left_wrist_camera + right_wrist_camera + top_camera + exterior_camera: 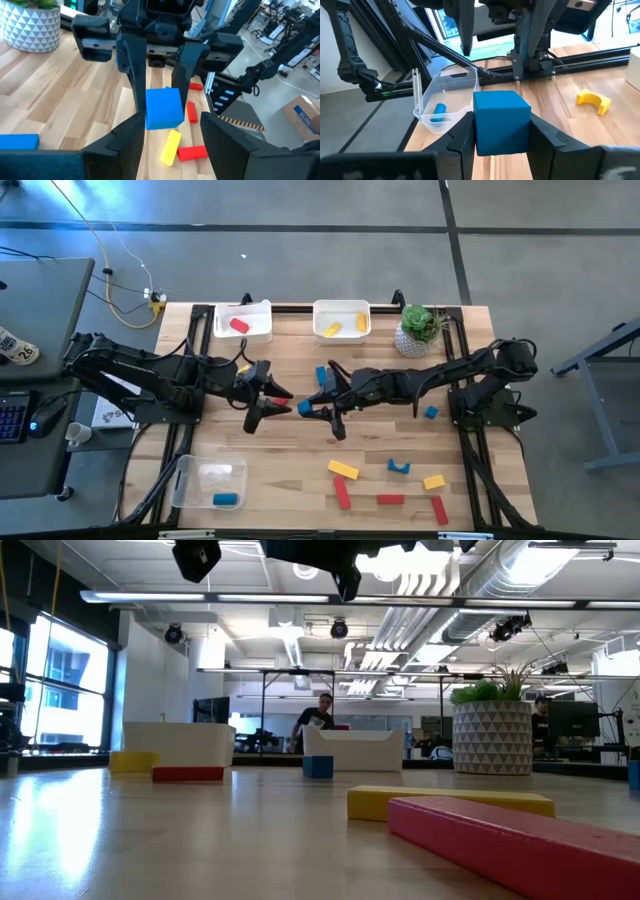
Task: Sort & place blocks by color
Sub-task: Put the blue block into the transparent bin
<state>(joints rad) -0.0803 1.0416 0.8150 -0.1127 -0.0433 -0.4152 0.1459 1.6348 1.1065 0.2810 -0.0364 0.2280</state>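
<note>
Mid-counter, the right gripper (312, 409) pinches the blue cube (501, 121) between its jaws, held up facing the left gripper (272, 404), whose jaws are spread just short of it, apparently a hand-off toward the clear bin (205, 483) holding a blue block (226, 499).

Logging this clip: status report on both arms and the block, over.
Right end effector shut on blue cube, mid-table, raised. Left end effector open, facing it, fingers just short of cube. Nothing in the way.
</note>
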